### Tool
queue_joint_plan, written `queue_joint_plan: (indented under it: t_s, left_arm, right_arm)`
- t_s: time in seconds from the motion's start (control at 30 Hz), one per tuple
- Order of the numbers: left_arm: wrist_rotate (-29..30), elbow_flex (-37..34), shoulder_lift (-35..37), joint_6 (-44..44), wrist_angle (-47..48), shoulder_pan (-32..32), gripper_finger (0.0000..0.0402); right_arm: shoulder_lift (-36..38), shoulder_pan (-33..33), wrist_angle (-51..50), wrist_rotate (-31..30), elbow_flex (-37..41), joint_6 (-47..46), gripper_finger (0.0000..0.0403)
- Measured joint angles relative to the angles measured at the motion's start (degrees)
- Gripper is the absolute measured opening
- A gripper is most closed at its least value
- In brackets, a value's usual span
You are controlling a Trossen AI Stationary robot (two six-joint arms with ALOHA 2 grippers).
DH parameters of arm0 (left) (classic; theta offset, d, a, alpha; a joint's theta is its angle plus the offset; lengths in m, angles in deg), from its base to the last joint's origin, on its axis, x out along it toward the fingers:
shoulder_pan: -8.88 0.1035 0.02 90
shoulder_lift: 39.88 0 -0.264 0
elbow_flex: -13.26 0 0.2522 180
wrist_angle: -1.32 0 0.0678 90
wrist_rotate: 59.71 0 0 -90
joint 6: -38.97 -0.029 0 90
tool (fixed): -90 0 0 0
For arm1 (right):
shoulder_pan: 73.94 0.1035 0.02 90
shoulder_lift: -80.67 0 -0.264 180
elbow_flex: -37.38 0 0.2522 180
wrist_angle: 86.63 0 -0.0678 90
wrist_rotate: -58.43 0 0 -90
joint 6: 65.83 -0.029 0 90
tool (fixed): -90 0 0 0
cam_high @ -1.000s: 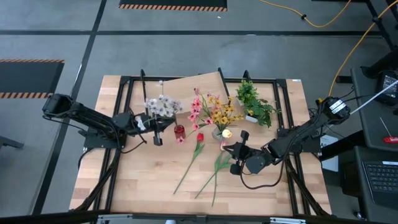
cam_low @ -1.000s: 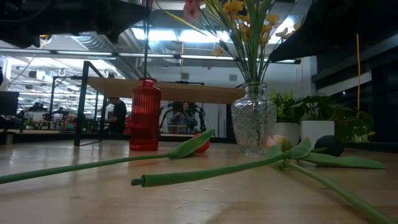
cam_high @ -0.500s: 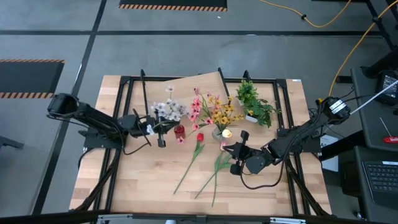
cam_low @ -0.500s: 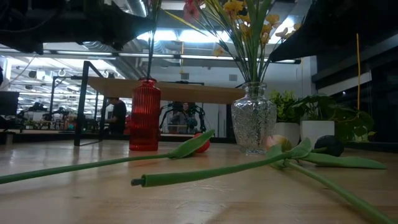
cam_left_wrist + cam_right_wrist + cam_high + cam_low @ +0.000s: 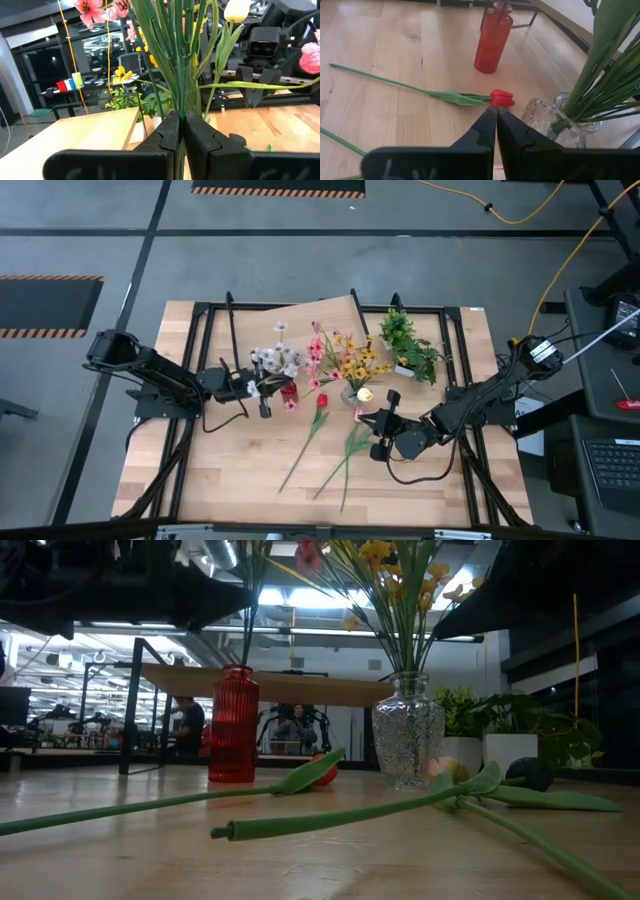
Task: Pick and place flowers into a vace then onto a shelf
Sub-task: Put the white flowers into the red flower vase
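You see the left gripper (image 5: 263,394) holding a white flower bunch (image 5: 276,360) above the red vase (image 5: 289,393), right gripper (image 5: 380,435) beside loose stems (image 5: 352,448)

Both arms are matte black, built of slim jointed links with rounded housings at the joints. Black cables loop loosely along each arm beside the table (image 5: 240,480). The left gripper (image 5: 181,131) has two flat black fingers (image 5: 167,135) on a wide black crossbar bearing faint pale markings. The right gripper (image 5: 496,125) looks the same, its crossbar scrawled with faint white marks.
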Motion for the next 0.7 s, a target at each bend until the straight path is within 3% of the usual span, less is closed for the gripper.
queue_joint_plan:
  t_s: [0.4, 0.7]
  left_arm:
    - [2.4, 0.0, 0.0, 2.5, 4.9, -0.1, 0.0048]
    - [3.5, 0.0, 0.0, 5.5, 9.0, -0.1, 0.0107]
  right_arm:
    - [0.0, 0.0, 0.0, 0.0, 0.0, 0.0, 0.0020]
    - [0.0, 0.0, 0.0, 0.5, 0.0, 0.0, 0.0020]
